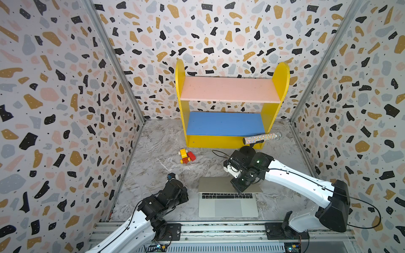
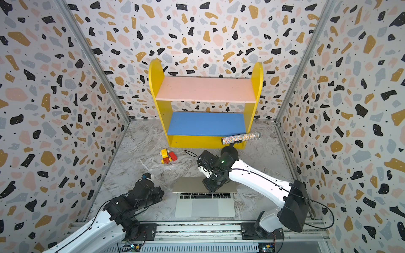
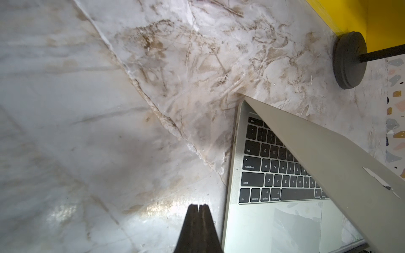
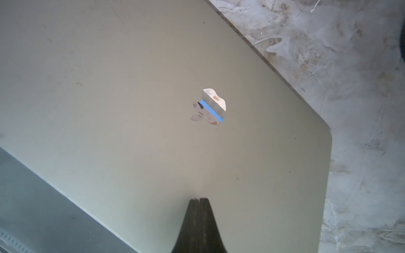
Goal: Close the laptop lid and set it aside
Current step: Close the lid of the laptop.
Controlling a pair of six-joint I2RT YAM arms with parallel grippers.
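While my right fingers are clenched tip to tip with nothing between them, their tips lie against the outer shell of the laptop lid, near the apple logo. I cannot tell whether they press on the metal or hang just above it. In both top views they meet the lid near its free edge, right of its middle. The lid leans forward, partly lowered over the keyboard, so from above only the nearest key rows and the trackpad show.

My left fingers are clenched too and hold nothing. They hover over bare tabletop just beside the laptop's left side, apart from it.

The laptop lies flat on its base at the middle of the tabletop's front edge, hinge towards the back. Well behind it a yellow shelf stands at the back edge, with a toy of red and yellow bricks on the tabletop in front of the shelf's left end.
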